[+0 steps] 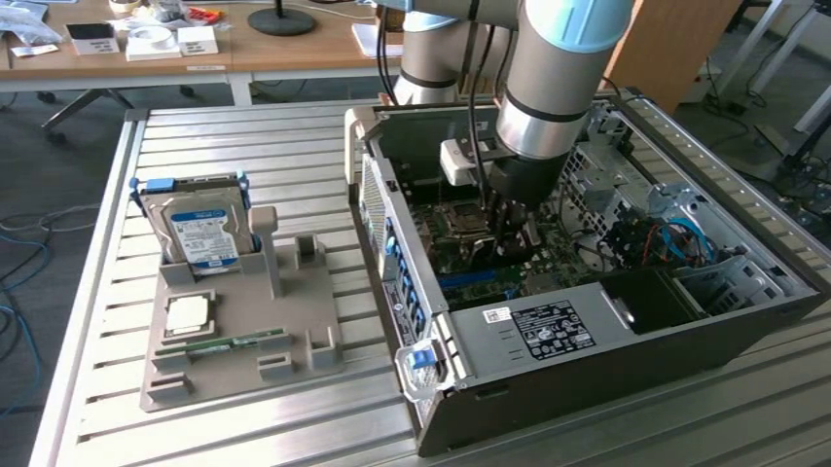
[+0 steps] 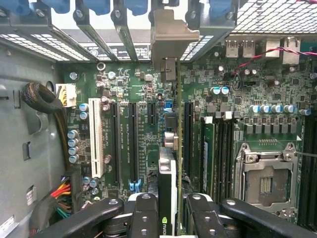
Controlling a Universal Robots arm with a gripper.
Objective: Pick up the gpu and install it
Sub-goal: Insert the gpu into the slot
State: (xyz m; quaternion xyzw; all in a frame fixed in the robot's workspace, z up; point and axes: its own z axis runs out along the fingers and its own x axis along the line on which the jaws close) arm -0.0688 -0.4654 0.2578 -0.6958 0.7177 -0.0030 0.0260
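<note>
Wrist view — tool (image 2: 171, 208) pinching thin gpu (image 2: 168, 173) (edge-on).

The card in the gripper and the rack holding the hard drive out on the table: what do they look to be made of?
The gpu, held edge-on between the gripper fingers: green circuit board with a dull grey bracket, likely bare sheet metal by its flat folded shape. The rack under the hard drive: matte grey-beige, one even colour with blocky posts, probably plastic, possibly printed.
</note>
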